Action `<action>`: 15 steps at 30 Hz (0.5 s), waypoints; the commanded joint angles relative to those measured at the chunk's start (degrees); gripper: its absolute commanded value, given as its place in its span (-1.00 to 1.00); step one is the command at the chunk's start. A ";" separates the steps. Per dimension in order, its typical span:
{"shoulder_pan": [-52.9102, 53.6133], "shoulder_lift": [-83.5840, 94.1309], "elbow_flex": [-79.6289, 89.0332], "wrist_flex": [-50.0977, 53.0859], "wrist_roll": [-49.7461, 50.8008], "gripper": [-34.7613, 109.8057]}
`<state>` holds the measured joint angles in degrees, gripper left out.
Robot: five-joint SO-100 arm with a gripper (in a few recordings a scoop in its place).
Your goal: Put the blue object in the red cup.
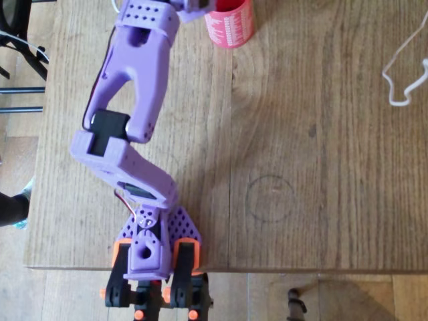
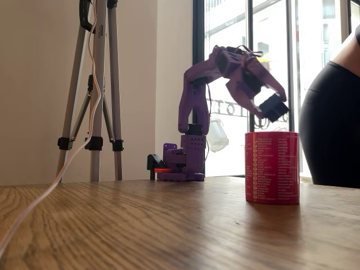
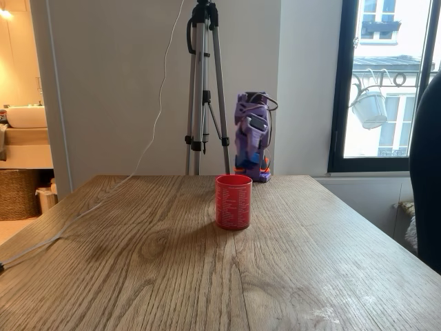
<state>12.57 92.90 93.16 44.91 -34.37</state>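
Alignment between my end effector (image 2: 269, 107) and the red cup (image 2: 271, 167) is what the coming move turns on: in a fixed view from low on the worktop (image 2: 169, 225), the end effector hangs above the cup's rim, at about 12 o'clock from it and apart from it. Whether it sits truly over the opening, I cannot tell. In the overhead view my purple arm (image 1: 134, 87) reaches from the base at 6 o'clock toward the cup (image 1: 231, 23) at 12 o'clock, and the wrist leaves the picture beside it. My jaws stand slightly open, and most likely they hold something. The blue object may be in my grip or already in the cup; that is only a guess. The cup stands upright on bare wood. A tripod (image 3: 204, 89) stands behind the worktop, a window (image 3: 386, 83) at 3 o'clock.
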 commanded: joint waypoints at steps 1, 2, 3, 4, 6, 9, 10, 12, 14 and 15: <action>0.53 0.53 -0.88 -4.92 -0.26 -0.51; 0.88 0.35 -0.88 -5.45 -0.09 -0.51; 1.14 0.26 -0.88 -5.80 0.00 -0.51; 1.49 0.26 -0.88 -5.89 0.00 -0.51; 1.93 0.09 -0.88 -6.24 -0.09 -0.51; 2.20 -0.09 -0.88 -6.33 -0.53 -0.51; 2.29 -0.09 -0.88 -6.33 -0.70 -0.51; 2.37 -0.09 -0.97 -6.15 -0.62 -0.44; 2.72 0.00 -0.97 -5.62 -0.53 -0.19; 2.90 0.09 -0.97 -5.54 -0.53 -0.11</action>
<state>14.41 91.93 93.16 39.81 -34.54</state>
